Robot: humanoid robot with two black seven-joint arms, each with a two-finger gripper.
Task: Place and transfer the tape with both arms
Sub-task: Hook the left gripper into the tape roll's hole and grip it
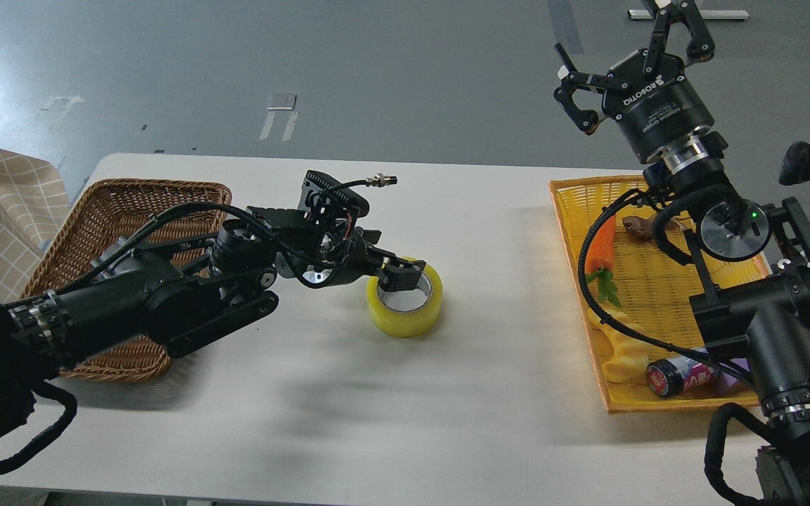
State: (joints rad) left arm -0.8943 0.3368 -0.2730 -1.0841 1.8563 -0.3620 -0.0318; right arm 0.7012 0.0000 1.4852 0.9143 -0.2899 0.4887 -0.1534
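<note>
The tape, a thick yellow roll with a grey-white core, lies flat on the white table near its middle. My left gripper reaches in from the left, low over the roll's upper left rim. Its dark fingers sit at that rim and hide part of it. I cannot tell whether they clamp the roll's wall. My right gripper is raised high above the far end of the yellow tray, fingers spread wide and empty, far from the tape.
A brown wicker basket stands at the table's left, partly under my left arm. The yellow tray at the right holds a carrot toy, a small brown toy, a yellow ridged bread-like toy and a small can.
</note>
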